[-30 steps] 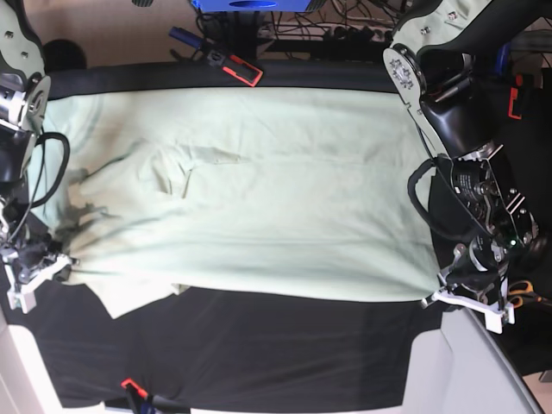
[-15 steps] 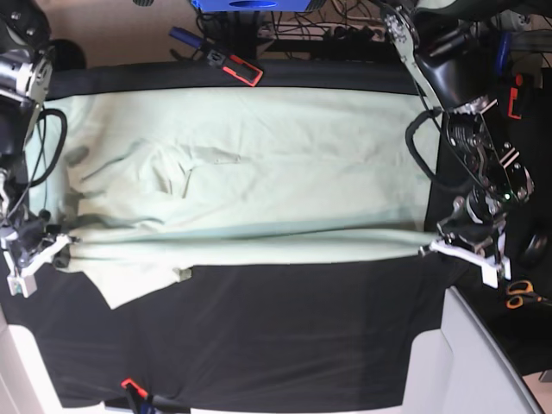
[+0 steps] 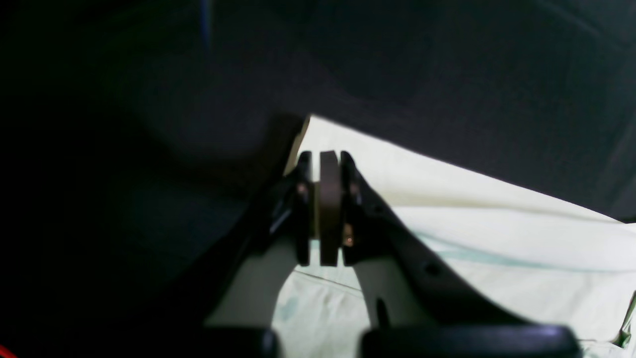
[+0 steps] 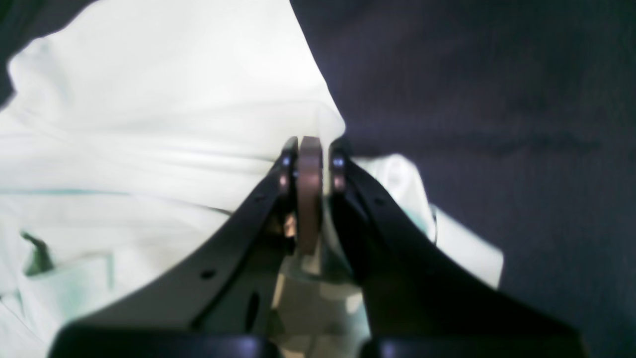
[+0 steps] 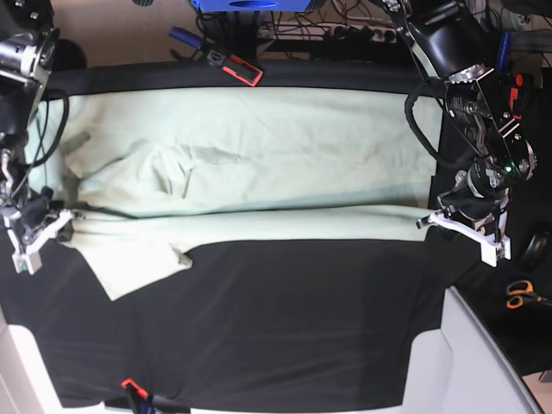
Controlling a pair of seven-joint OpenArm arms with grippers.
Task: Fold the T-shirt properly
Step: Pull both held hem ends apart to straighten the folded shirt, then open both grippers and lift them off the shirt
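On the black tablecloth [image 5: 285, 328] lies the T-shirt [image 5: 259, 164]. The left gripper [image 5: 429, 222] and the right gripper [image 5: 62, 217] are both closed tight on its folded edge.

plain pale mint-green t-shirt [image 5: 259, 164], black tablecloth [image 5: 285, 328] — red-and-black clamp [image 5: 240, 68]

Black tablecloth [image 5: 259, 328] covers the table; cables [image 5: 345, 26] crowd the floor behind

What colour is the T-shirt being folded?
Plain pale mint green; the T-shirt shows best in the base view.
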